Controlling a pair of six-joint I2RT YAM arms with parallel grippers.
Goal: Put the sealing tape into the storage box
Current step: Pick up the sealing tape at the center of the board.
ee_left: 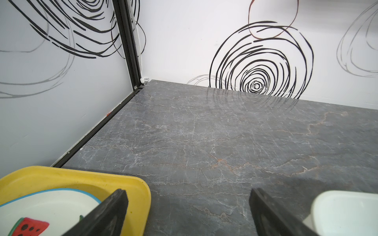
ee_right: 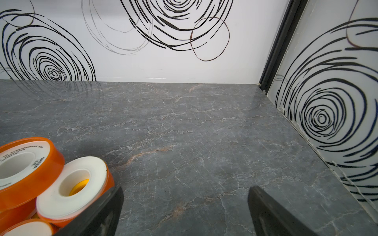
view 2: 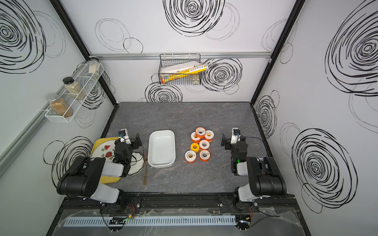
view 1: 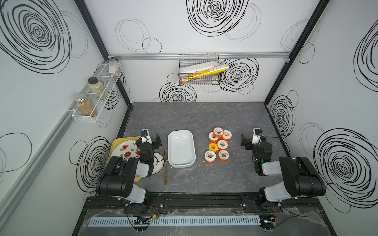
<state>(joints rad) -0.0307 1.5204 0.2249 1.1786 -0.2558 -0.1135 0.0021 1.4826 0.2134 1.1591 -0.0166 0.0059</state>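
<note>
Very first step, to judge from the scene: reaching for a first roll, none yet in the box.

Seven rolls of sealing tape (view 1: 218,146) in one tight cluster on the desk (view 1: 184,118), a little right of the centre in both top views. Six on orange spools, with one yellow roll (view 1: 212,146) at the left side of the cluster. Most lying flat, hole upward. At the upper end of the cluster, one orange roll (view 1: 218,132) leaning on its neighbours, tilted also at the lower left of the right wrist view.

Just left of the centre, the storage box (view 1: 170,143), white and empty, near the cluster but apart from it, with a strip of bare desk between.

For the right hand (ee_right: 186,190): fingers wide apart, holding nothing, over bare desk to the right of the cluster, near it but not touching. For the left hand (ee_left: 187,193): also wide apart and empty, between the yellow tray (ee_left: 131,183) at the lower left of its wrist view and the box corner at the lower right.

Next move, probably for the right hand as the nearer one: going over to an outer roll, coming down with one finger on each side, closing, lifting free, then carrying across the gap and over the box wall. Calls for care with the tight packing: little room for a finger between touching rolls, so better a roll at the edge, perhaps one of the two at the lower end. Some risk of pushing the neighbours aside.
</note>
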